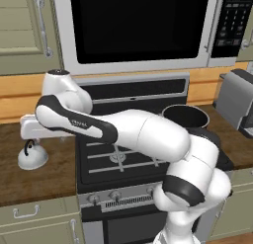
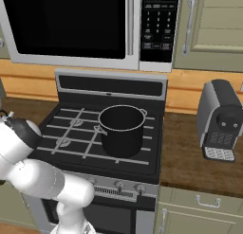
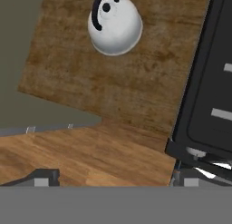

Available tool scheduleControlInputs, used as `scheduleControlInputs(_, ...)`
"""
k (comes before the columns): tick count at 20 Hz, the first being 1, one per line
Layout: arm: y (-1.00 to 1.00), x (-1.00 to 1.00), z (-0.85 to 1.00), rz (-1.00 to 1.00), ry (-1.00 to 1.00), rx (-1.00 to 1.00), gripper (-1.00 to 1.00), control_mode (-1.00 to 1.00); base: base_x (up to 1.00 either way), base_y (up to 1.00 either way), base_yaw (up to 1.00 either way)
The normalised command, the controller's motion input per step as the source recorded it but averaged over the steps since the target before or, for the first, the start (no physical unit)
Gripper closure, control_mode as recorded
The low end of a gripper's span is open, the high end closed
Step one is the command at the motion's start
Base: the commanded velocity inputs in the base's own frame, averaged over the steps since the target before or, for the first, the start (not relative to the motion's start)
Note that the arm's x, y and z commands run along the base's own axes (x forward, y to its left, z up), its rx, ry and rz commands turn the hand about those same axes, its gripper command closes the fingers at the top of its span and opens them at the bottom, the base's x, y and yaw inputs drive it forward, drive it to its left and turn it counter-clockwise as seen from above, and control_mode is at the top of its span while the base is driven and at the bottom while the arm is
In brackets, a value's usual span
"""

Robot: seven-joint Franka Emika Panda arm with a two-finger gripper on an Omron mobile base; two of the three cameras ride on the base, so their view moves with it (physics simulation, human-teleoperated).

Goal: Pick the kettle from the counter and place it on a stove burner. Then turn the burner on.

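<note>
The kettle (image 1: 32, 157) sits upright on the tabletop (image 1: 39, 176) to the left of the stove, and the hand (image 1: 30, 134) hangs above and to one side of it on the far-reaching arm, with the kettle's thin black handle just under the wrist; whether anything touches cannot be told from the left base view. In the hand view the kettle (image 3: 114, 26) lies toward the top of the picture, off the line between the two fingertips (image 3: 44, 177) at the bottom; so, as I judge it, the hand needs to shift toward the kettle and come down over the arched handle, whose arc runs across the dome. The fingertips stand far apart at the two lower corners of that view, with nothing between them; the hand is spread and holds nothing.

The tabletop is dark brown wood grain and flat, with bare space around the kettle; the black stovetop's edge (image 3: 199, 105) borders it closely on one side. On the stove a big black pot (image 2: 121, 129) takes up the right-hand burners; a stove burner (image 2: 63, 142) on the front left lies free under its pale grate bars, nearest to the kettle's side. A microwave (image 2: 71, 24) hangs above the stove; a coffee machine (image 2: 219, 121) stands on the right stretch of tabletop, well apart from the work.
</note>
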Motion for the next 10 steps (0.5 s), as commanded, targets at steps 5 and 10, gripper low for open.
scheduleControlInputs(5,0.11,0.01,-0.16,-0.07,0.10,-0.11,-1.00,-1.00,0.00,0.00,0.00)
scheduleControlInputs(10,0.18,0.23,-0.17,-0.15,0.00,-0.10,-1.00,-1.00,0.00,0.00,0.00)
